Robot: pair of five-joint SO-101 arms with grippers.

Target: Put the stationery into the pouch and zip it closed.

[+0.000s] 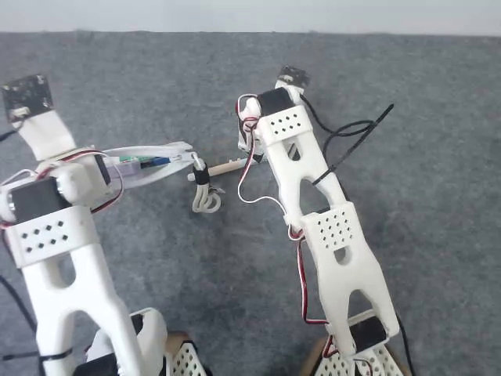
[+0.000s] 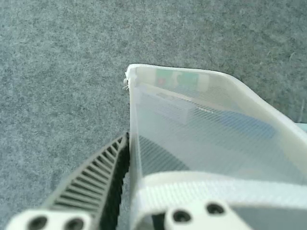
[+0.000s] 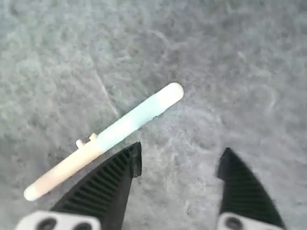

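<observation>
My left gripper is shut on the edge of the translucent mesh pouch, which is lifted slightly and holds blue and green items. In the high view the pouch points toward the table's middle, with a white cord loop hanging from its end. A slim pen, pale beige with a light teal section, lies on the grey mat. My right gripper hovers open just beside the pen, nothing between its fingers. From above, the pen lies between the pouch's tip and the right gripper.
Grey carpet-like mat covers the whole table. A black cable trails off the right arm. Open mat stretches beyond and to the right of the arms.
</observation>
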